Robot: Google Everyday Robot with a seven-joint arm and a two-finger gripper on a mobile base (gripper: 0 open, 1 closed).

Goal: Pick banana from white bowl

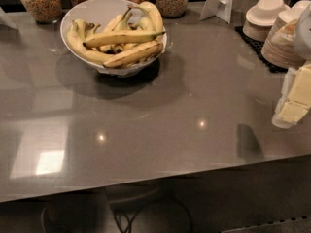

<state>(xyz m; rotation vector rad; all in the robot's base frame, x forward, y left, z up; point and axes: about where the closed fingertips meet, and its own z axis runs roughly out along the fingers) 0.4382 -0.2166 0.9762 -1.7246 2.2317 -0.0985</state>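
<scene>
Your glossy grey countertop (146, 130) fills the foreground, with ceiling lights reflected in it. Well to the right of the white bowl (92, 6) and nearer the camera, the gripper (291, 111) hangs at the picture's right edge high above the counter, pale and partly cut off by the frame. You cannot tell from here whether it is released or clenched, and it is well apart from the fruit.

Farther back and to the left, the white bowl sits on the counter, heaped with bananas. The banana (124, 37), long and nearly straight with dark tips, lies across the top of the pile, spanning most of the bowl. A shorter banana with heavier brown streaks (133, 55) lies just in front of it, against the near rim.

Right of the bowl, stacked white dishes (265, 13) stand on a black mat (252, 45). Behind the bowl, glass jars (41, 1) line the counter's far edge, and a white card stand (221, 1) stands between the jars and the dishes.
</scene>
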